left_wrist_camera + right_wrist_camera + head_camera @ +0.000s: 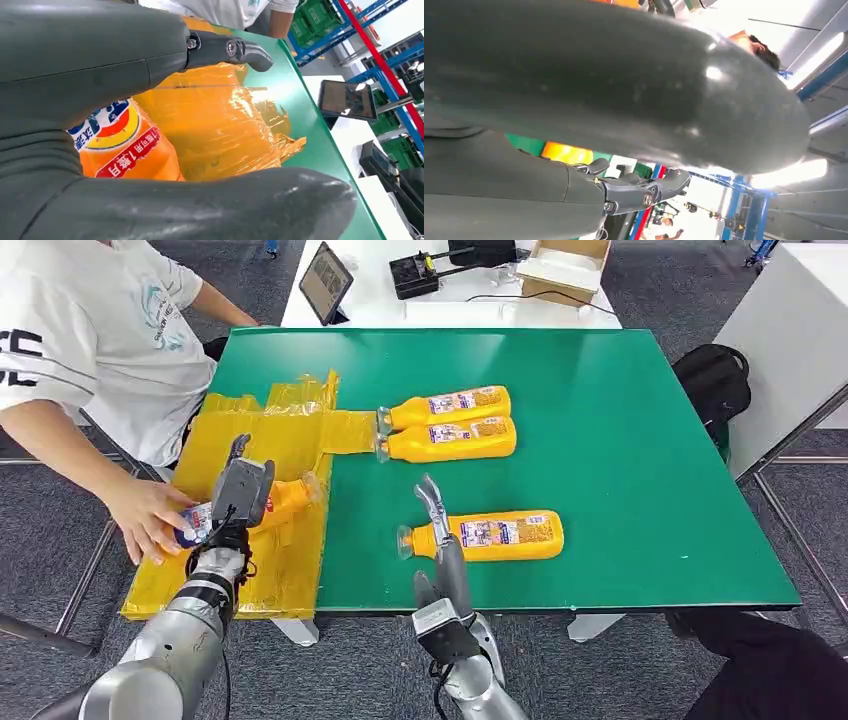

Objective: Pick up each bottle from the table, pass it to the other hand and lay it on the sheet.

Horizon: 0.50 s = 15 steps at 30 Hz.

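Observation:
My left hand grips an orange bottle well above the yellow sheet at the table's left end. In the left wrist view the bottle's label lies between thumb and fingers, with the sheet behind it. A person's hand touches that bottle's base end. My right hand stands open by the cap end of a third bottle near the front edge, fingers stretched out, holding nothing. Two more bottles lie side by side mid-table, caps toward the sheet.
The green table has bare room on its right half. A person in a white shirt sits at the left. Behind stands a white table with a tablet, a black device and a cardboard box. A black bag lies at the right.

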Available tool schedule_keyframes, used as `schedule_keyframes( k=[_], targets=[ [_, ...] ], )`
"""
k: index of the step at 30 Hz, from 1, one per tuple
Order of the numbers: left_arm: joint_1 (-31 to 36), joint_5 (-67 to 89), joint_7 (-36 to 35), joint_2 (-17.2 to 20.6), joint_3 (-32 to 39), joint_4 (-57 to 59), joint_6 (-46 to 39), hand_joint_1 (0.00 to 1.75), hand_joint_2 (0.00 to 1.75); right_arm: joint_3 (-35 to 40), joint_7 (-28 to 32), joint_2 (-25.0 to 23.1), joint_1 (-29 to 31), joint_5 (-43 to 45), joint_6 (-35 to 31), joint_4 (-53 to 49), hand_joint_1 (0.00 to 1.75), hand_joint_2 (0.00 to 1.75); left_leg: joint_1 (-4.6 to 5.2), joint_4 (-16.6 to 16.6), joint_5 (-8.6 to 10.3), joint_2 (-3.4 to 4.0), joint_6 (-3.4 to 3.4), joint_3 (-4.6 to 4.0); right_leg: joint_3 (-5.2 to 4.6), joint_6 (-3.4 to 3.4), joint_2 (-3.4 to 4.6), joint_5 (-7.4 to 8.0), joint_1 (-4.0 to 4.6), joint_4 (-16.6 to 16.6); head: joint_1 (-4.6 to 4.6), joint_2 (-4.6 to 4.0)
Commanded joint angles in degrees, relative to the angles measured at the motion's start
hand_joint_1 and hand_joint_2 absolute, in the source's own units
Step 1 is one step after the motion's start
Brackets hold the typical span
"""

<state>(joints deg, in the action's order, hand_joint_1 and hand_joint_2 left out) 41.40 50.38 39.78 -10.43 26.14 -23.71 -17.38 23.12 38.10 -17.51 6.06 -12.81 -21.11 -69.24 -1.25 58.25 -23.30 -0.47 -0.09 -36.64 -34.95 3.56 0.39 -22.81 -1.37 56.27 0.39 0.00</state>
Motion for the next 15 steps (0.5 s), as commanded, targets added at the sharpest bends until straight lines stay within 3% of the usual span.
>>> schedule_keyframes(
  k=[1, 4, 5, 6, 7, 8, 15],
  targets=[
    [1.56, 0.03, -0.16, -0.11, 1.2, 1.1, 0.2, 0.0, 0.0, -0.66, 1.9, 0.0, 1.47, 0.09, 0.0, 2.97, 0.0, 0.0, -0.02, -0.01, -0.08, 0.04, 0.06, 0.18, 0.18, -0.14, -0.03, -0.07, 0.05, -0.03, 0.02, 0.0],
    [1.56, 0.03, -0.16, -0.11, 1.2, 1.1, 0.2, 0.0, 0.0, -0.66, 1.9, 0.0, 1.47, 0.09, 0.0, 2.97, 0.0, 0.0, -0.01, -0.01, -0.08, 0.04, 0.06, 0.17, 0.16, -0.13, -0.02, -0.06, 0.05, -0.02, 0.0, 0.0],
    [-5.64, -7.17, 0.22, -6.3, -6.0, -6.1, -2.69, 0.0, 1.75, 5.45, -5.3, 7.2, 8.67, -7.11, -5.11, 10.17, 0.0, 1.75, -0.01, -0.01, -0.05, 0.03, 0.04, 0.12, 0.12, -0.11, -0.02, -0.04, 0.04, -0.02, 0.0, 0.0],
    [-24.81, -28.77, 0.22, -3.93, -24.0, -27.7, -11.88, 0.0, 1.75, 1.42, -26.9, 17.45, 15.6, -28.71, -0.04, 18.02, 0.0, 1.75, -0.02, -0.01, -0.12, 0.05, 0.07, 0.26, 0.26, -0.18, -0.03, -0.1, 0.07, -0.03, 0.0, 0.0],
    [-30.46, -40.24, 0.22, -4.13, -28.94, -49.3, -15.3, 0.0, 1.75, -4.21, -28.19, 20.1, 20.35, -28.25, 2.05, 26.55, 0.0, 1.75, 0.08, -0.4, -0.06, 0.25, 0.22, 0.74, 0.73, -0.08, 0.17, 0.08, -0.02, -0.54, 0.0, 0.0],
    [-33.28, -40.39, 0.22, -3.95, -32.07, -56.32, -17.88, 0.0, 1.75, -7.57, -23.11, 20.98, 23.1, -28.05, 2.93, 31.76, 0.0, 1.75, 0.15, -0.45, -0.05, 0.33, 0.2, 0.74, 0.68, -0.02, 0.27, 0.1, -0.1, -0.54, 0.02, 0.0],
    [-33.85, -40.54, 0.22, -3.76, -32.64, -56.82, -18.28, 0.0, 1.75, -8.43, -21.89, 20.98, 23.79, -28.17, 2.97, 33.18, 0.0, 1.75, 0.15, -0.49, -0.06, 0.37, 0.23, 0.82, 0.76, -0.03, 0.3, 0.11, -0.1, -0.61, 0.02, 0.0]
  ],
)
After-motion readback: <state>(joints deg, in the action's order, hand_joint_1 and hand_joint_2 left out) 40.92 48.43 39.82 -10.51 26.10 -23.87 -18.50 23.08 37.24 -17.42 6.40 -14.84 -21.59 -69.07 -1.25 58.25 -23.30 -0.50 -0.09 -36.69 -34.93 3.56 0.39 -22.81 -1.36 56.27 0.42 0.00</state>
